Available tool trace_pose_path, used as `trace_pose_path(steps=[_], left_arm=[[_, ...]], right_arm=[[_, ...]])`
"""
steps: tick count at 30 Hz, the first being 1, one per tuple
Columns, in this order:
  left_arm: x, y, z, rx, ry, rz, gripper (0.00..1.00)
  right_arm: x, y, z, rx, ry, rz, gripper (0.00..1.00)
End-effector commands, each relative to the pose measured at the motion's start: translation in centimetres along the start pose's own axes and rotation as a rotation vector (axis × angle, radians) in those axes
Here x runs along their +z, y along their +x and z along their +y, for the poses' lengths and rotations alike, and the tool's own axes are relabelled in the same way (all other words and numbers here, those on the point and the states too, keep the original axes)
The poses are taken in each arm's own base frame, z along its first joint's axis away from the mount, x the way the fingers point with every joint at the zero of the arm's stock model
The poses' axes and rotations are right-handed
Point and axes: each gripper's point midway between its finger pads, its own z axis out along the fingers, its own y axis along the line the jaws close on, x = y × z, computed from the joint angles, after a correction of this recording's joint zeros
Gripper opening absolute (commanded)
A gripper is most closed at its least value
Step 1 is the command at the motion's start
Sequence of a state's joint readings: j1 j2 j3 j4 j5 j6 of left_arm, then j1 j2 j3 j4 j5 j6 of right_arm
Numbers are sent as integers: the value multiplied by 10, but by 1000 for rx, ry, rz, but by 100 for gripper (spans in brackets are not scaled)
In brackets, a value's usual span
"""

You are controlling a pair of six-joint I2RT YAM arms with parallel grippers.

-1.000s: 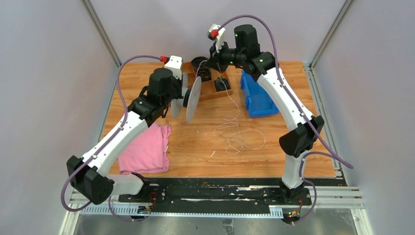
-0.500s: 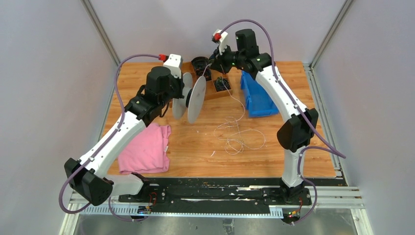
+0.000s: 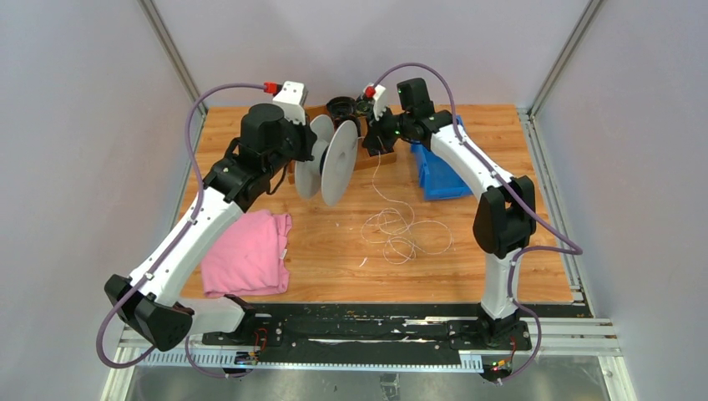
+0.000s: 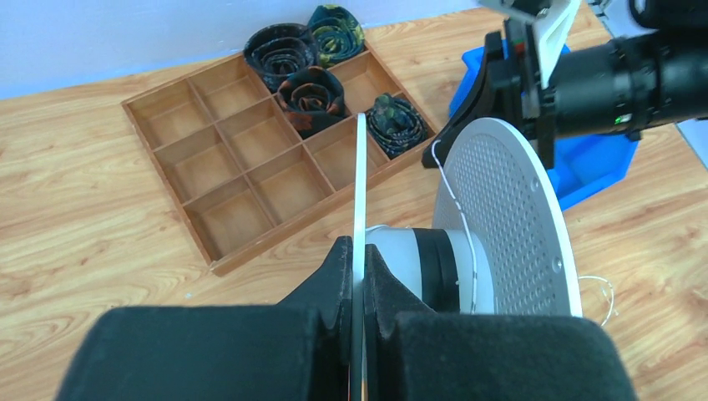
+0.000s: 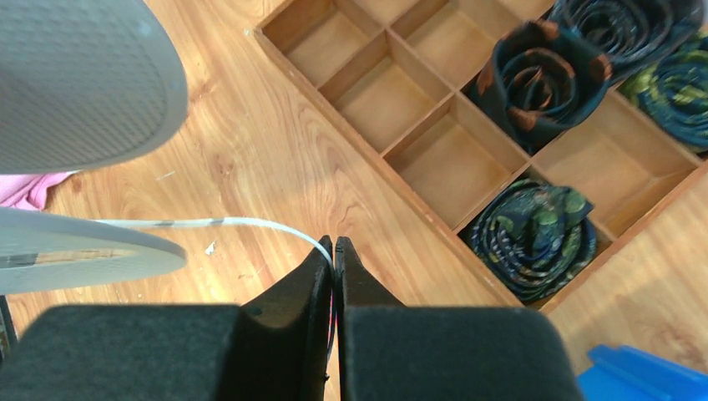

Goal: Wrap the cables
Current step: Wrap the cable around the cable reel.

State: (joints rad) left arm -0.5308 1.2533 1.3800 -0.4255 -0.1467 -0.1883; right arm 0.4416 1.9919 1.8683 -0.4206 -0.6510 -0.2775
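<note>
While both arms reach far and meet above mid-scene, left end effector [image 4: 351, 251] is clamped narrow on the spool [image 4: 509, 217] flange, discs upright. Right end effector [image 5: 334, 249] pinches the thin cable [image 5: 225, 222] just beside the spool, and loose loops lie on the surface [image 3: 334, 267], centre-right.

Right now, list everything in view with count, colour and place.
cable: one, white, looped mid-table, rising to the reel
reel: one, white, held above the table
tray: one, brown wood, far edge
rolled bundles: four, dark patterned, in tray compartments
bin: one, blue, far right
cloth: one, pink, near left
table: one, light wood
left arm: white-black, jaws shut on a reel disc
right arm: white-black, jaws shut on the cable
</note>
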Motion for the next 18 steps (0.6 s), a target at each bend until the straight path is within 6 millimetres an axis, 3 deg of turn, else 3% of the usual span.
trace_pose_path(steps=[1,10,18], left_arm=[[-20,-46,-6,-53,43,-119,0],[-24,-58,-1,-108,52,-137,0],[-25,-64,6,-141,45,-148,0]], right_arm=[[-7,-4,1,-8,-21,-53,4],[9,30,21,125,-119,-48,8],[18,60,47,258,-203,-41,19]])
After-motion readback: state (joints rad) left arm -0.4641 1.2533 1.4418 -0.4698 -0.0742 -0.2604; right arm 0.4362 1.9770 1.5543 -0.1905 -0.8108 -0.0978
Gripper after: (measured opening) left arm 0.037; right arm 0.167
